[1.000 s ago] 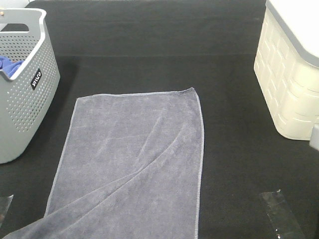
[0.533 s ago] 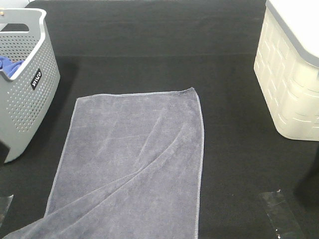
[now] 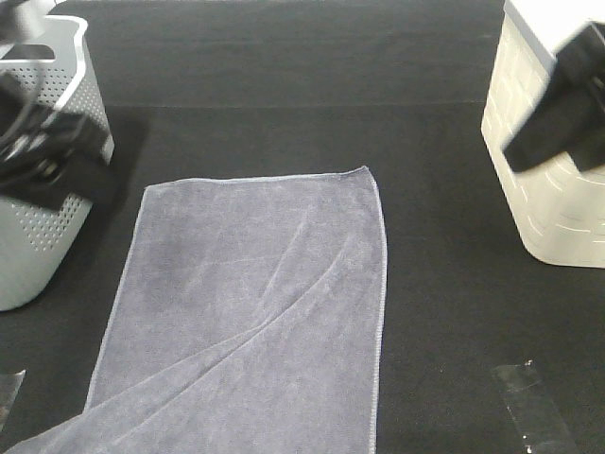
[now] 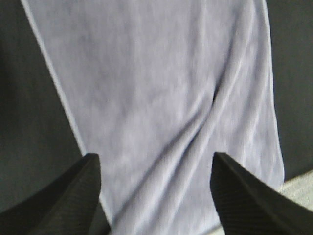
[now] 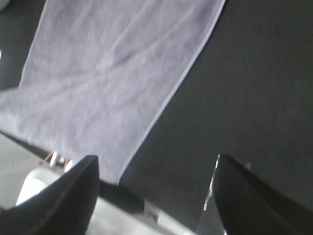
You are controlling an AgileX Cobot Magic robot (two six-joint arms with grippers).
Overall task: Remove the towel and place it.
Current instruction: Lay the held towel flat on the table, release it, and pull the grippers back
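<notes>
Greyish-lavender towel (image 3: 255, 312) lies spread flat, with one diagonal crease, at lower centre of the black table (image 3: 284, 66), outside the grey perforated basket (image 3: 28, 255) at left. The left gripper (image 4: 154, 156) and right gripper (image 5: 156, 157) hang above, jaws wide apart, holding nothing. Removal and placing look done; little seems left.

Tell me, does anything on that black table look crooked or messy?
Only slightly: the towel lies spread out but not smooth. A diagonal fold crosses its near half, and its near left corner juts out sideways. Nothing spilled.
</notes>
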